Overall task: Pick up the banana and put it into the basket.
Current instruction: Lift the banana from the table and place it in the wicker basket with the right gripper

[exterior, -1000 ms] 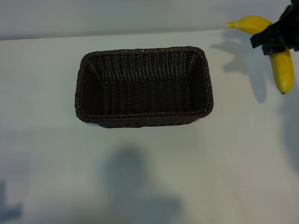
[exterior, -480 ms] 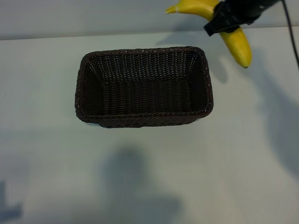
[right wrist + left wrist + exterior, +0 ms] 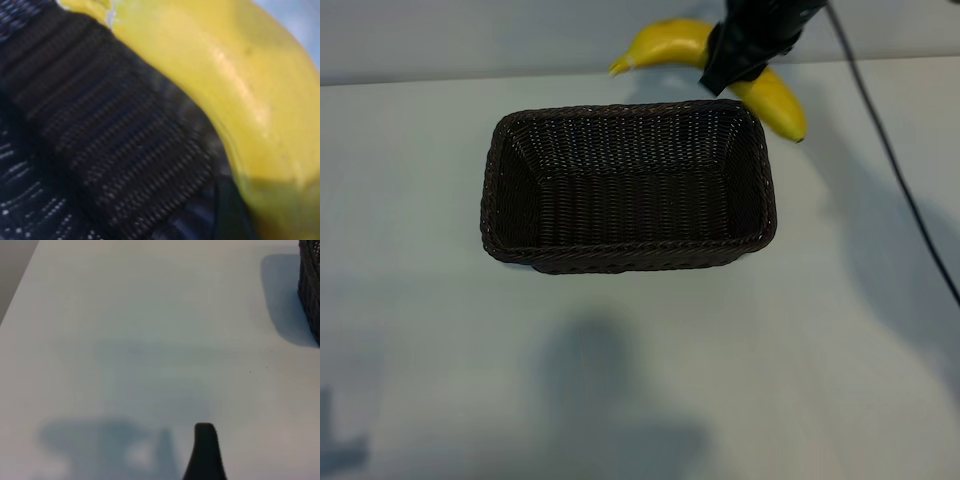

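The black fingers of the right gripper (image 3: 740, 62) are clamped across the middle of the smooth, bright yellow, gently curved banana (image 3: 665, 42), so that stem and tip stick out to either side and the fruit is balanced in the grip. In the right wrist view a plain black finger is seen at the bottom edge against the yellow skin, which suggests a firm hold. The banana is held in the air at the far right corner of the rectangular dark brown woven wicker basket (image 3: 500, 195), partly above its rim, with the pointed stem towards the basket's middle and the blunt end out past the right wall. It is not yet inside; the carry is judged to be well along, and a short move over the open interior followed by a lowering and a release is thought to remain. The low sides should be cleared easily, though the overhanging end could catch the rim if the fruit is lowered too soon. The left gripper (image 3: 204, 452) is parked well above the pale white table (image 3: 840, 330), near the basket's side, its fingers apart and nothing held.
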Available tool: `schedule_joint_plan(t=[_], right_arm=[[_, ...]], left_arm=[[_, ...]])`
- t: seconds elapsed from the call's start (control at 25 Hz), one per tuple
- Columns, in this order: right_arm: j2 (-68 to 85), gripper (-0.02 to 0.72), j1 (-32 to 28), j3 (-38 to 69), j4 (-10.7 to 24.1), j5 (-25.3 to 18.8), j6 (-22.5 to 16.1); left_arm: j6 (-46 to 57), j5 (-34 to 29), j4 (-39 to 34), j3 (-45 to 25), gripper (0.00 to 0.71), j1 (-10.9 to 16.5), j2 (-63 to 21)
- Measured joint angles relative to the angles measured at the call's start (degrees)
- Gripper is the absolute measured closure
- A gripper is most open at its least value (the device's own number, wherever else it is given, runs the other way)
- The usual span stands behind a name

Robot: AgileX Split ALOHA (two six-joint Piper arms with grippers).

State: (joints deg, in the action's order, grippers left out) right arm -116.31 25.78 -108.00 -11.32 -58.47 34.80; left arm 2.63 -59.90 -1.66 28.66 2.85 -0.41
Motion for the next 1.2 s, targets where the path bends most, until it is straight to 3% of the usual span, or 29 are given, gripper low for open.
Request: schedule_joint_plan(t=[0.4, 0.76, 1.2], right_arm=[[-5.1, 0.279, 9.1, -0.3, 0.3, -0.1, 6.5], [-11.5, 0.279, 12.6, -0.4, 4.5, 4.9, 6.6], [-12.2, 0.279, 12.6, -0.4, 4.9, 7.6, 5.4]], left_arm=[[0.0, 0.0, 0.0, 0.0, 0.132, 0.0, 0.0], [-0.1, 0.0, 0.0, 0.0, 0.132, 0.0, 0.0], [-0.2, 0.0, 0.0, 0.0, 0.132, 0.0, 0.0]])
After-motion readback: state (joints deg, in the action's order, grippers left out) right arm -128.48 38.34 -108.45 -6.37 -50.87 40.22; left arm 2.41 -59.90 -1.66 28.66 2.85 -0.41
